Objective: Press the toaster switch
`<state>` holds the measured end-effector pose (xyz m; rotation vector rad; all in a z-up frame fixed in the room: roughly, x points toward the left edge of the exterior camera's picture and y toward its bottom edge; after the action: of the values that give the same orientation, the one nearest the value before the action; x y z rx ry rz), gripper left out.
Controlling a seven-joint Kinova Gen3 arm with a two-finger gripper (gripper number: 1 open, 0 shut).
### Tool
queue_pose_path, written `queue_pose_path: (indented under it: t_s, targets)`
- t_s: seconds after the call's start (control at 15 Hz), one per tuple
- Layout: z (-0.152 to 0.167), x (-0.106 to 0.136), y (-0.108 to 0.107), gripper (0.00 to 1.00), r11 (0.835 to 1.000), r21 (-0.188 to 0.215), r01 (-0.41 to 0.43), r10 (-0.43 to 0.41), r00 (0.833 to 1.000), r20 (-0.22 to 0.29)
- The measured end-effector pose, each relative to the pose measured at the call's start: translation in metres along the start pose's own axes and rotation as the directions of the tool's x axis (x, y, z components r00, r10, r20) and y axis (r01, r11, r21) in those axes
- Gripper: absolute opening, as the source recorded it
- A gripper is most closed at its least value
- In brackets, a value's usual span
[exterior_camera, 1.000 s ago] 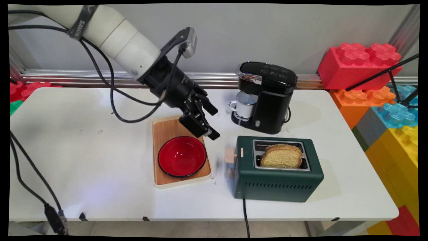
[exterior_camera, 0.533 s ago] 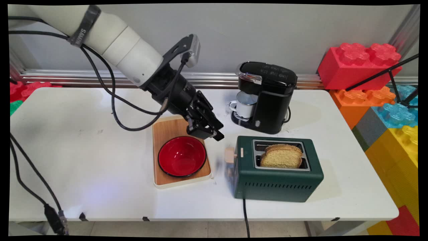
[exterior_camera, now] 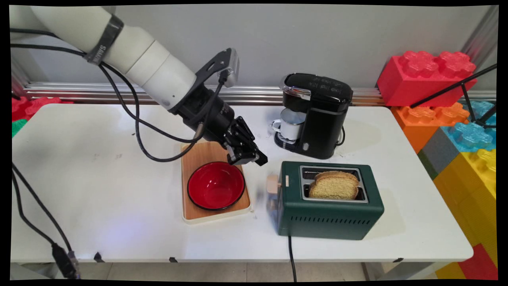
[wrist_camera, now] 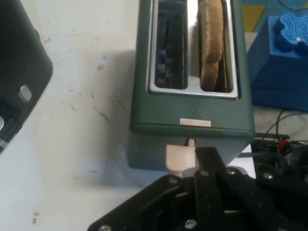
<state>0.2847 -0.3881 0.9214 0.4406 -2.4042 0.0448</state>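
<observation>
My black two-finger pincer point(exterior_camera: 260, 161), fingers together and empty, hangs near the green metal toaster's point(exterior_camera: 329, 214) beige lever point(wrist_camera: 180, 158).

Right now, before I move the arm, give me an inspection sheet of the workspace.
Surface: white table, a few faint marks.
Job's things: green toaster, two bread slices in one slot, beige lever facing the claw.
Clutter: red bowl on wooden tray; coffee machine with white mug.
Claw: shut, empty, over the tray's far right corner, short of the lever.
Cables: arm cables hang loose; toaster cord runs off the near edge.
Surroundings: foam blocks, grey wall.
</observation>
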Motion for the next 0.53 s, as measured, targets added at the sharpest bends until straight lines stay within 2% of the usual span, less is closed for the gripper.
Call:
queue_pose_path:
  t_s: [0.53]
  targets:
    - [0.014,-0.026,0.001,0.0,1.0,-0.019,0.002,-0.003,0.999,-0.054]
